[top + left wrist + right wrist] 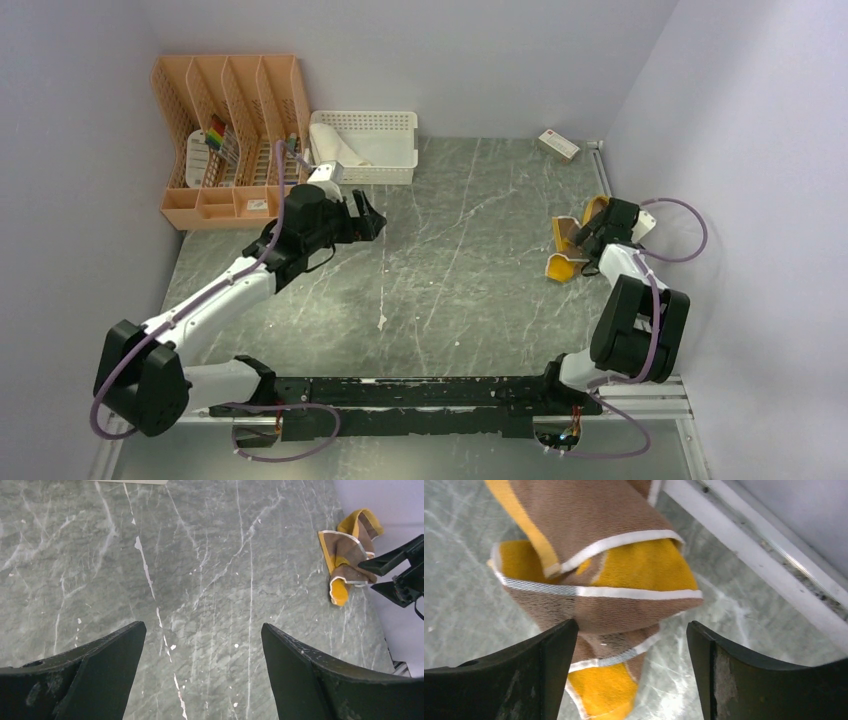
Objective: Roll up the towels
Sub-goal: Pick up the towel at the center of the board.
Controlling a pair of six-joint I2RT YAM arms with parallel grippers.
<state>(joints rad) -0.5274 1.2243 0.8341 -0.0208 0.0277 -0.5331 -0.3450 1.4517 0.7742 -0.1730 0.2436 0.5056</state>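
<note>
Yellow towel (599, 575) lies crumpled, so the right gripper (631, 632) sits open-jawed over it to gather it; left gripper (202, 630) hangs open.

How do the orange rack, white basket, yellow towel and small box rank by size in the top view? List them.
1. Orange rack
2. White basket
3. Yellow towel, partly hidden by the right arm
4. Small box
</note>
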